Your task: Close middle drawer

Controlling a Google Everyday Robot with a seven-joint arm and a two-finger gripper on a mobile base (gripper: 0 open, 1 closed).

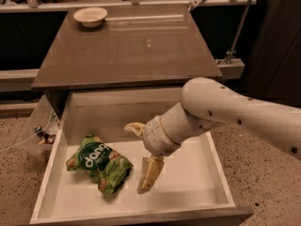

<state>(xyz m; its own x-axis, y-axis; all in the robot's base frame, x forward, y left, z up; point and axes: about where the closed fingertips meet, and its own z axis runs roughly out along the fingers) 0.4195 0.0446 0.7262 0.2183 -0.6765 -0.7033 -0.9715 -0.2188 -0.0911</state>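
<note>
The middle drawer (214, 173) stands pulled far out of the cabinet, its off-white floor and walls exposed and its grey-brown front panel (155, 219) along the bottom of the view. My gripper (140, 158) hangs inside the drawer above its floor, near the middle. Its two tan fingers are spread wide, one (134, 128) pointing left and the other (149, 174) pointing down, with nothing between them. My white arm (225, 109) reaches in from the right over the drawer's right wall.
A green snack bag (99, 164) lies on the drawer floor, left of my gripper. A pale bowl (90, 16) sits at the far left of the glossy cabinet top (131, 51). Small clutter (44, 134) lies left of the drawer. Speckled floor surrounds it.
</note>
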